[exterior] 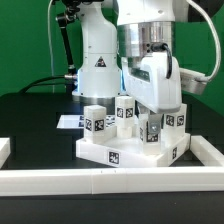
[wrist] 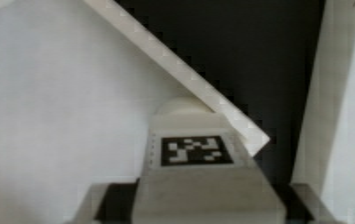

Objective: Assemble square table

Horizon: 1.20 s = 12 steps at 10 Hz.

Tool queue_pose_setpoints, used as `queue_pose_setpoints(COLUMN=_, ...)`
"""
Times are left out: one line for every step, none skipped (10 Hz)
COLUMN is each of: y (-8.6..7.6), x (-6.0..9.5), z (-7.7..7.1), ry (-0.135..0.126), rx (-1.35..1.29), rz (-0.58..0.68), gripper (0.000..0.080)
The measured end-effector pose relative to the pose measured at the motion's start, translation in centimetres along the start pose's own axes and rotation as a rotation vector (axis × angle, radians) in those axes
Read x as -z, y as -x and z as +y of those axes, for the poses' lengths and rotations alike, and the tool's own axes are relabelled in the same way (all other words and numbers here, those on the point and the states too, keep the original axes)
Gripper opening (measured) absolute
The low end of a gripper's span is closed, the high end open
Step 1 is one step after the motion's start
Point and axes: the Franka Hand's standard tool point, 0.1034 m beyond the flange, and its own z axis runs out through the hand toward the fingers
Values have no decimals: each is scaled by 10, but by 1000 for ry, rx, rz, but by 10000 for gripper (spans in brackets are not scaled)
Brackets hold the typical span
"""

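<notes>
The square table's white slab (exterior: pixel 110 152) lies flat near the table's front, with tags on its side. Three white block legs stand upright on it: one at the exterior view's left (exterior: pixel 95 116), one in the middle (exterior: pixel 125 110), one at the right (exterior: pixel 176 121). My gripper (exterior: pixel 152 116) comes down from above over the slab's right half and is shut on another leg (exterior: pixel 150 130). In the wrist view that tagged leg (wrist: pixel 193 165) fills the gap between my dark fingers (wrist: pixel 117 205), with my gripper (wrist: pixel 206 202) closed on its sides. The slab (wrist: pixel 49 100) shows beside it with its raised rim.
A long white border rail (exterior: pixel 110 181) runs along the front and turns back at both sides. The marker board (exterior: pixel 68 122) lies flat behind the slab at the exterior view's left. The arm's white base (exterior: pixel 98 60) stands at the back.
</notes>
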Motion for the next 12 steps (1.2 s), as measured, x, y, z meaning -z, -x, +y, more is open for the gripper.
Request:
queue_pose_setpoints(y=0, x=0, z=0, ry=-1, rx=46, rz=0, gripper=462)
queue_pose_setpoints(y=0, x=1, z=-1, ry=-3, rx=121, rz=0, gripper=462)
queue_pose_setpoints(y=1, x=1, z=-1, ry=-5, rx=241, rz=0, gripper=615)
queue_pose_setpoints(y=1, x=1, z=-1, ry=-6, rx=359, rz=1, gripper=639)
queue_pose_setpoints(y=0, x=1, z=-2, ry=-10, rx=492, rz=5, gripper=647)
queue_pose_setpoints(y=1, x=1, z=-2, ry=-10, rx=596, rz=6, gripper=647)
queue_pose_setpoints(y=2, x=1, z=-2, ry=-5, rx=694, rz=10, gripper=647)
queue_pose_setpoints(y=4, x=1, z=-1, ry=0, rx=793, rz=14, gripper=649)
queue_pose_setpoints(y=4, x=0, z=-1, ry=8, rx=876, rz=22, gripper=649)
queue_pose_setpoints(y=5, x=0, z=-1, ry=19, rx=953, rz=32, gripper=649)
queue_pose_setpoints(y=5, x=0, z=-1, ry=31, rx=1057, rz=42, gripper=649)
queue_pose_setpoints(y=5, x=1, z=-1, ry=40, rx=1142, rz=48, gripper=649)
